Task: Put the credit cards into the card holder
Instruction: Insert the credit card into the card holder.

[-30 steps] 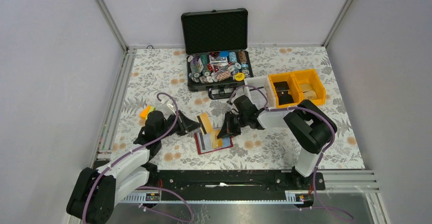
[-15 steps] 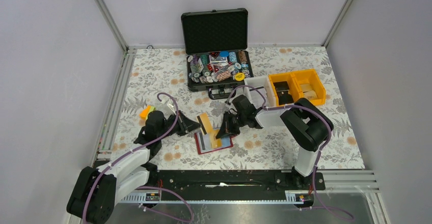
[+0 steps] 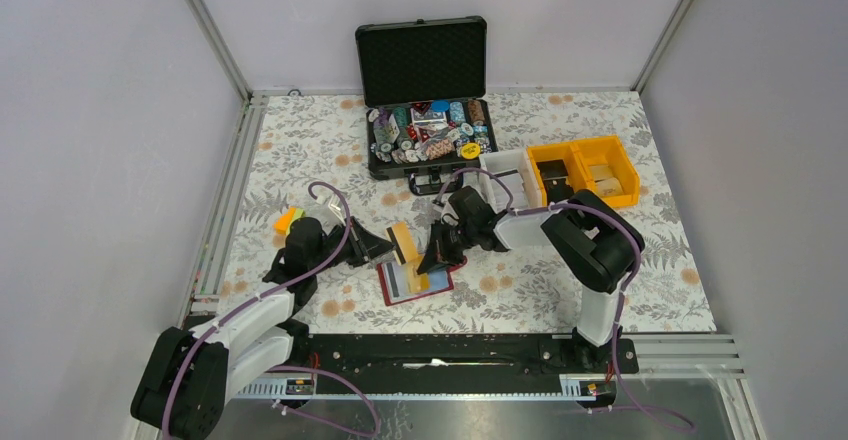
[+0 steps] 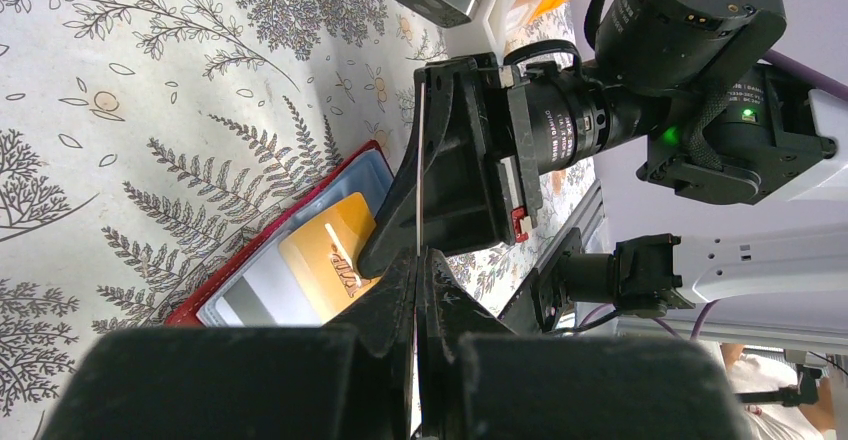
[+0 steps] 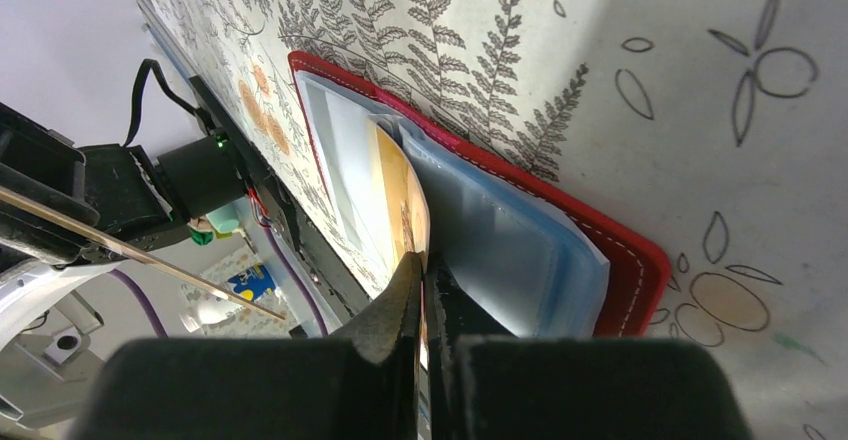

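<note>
The dark red card holder (image 3: 392, 293) lies open on the floral cloth, also in the left wrist view (image 4: 205, 300) and the right wrist view (image 5: 620, 260). A grey-white card (image 4: 255, 295) and a tan-gold card (image 4: 320, 255) sit in its clear pockets. My right gripper (image 3: 437, 260) (image 5: 422, 265) is shut on the edge of that tan-gold card (image 5: 400, 195), which bows upward. Just left of the holder, my left gripper (image 3: 385, 247) (image 4: 418, 260) is shut on another tan credit card (image 3: 403, 243), held nearly flat and seen edge-on (image 4: 420, 160) in the wrist views.
An open black case of poker chips (image 3: 428, 130) stands at the back. Yellow bins (image 3: 585, 170) and a white bin (image 3: 505, 175) sit at the back right. A small yellow-green object (image 3: 287, 220) lies beside the left arm. A metal rail (image 3: 225, 200) borders the left side.
My right gripper has shifted slightly to the left with the card holder's card, nudging the holder a little left. The left gripper and its card have stayed put.
</note>
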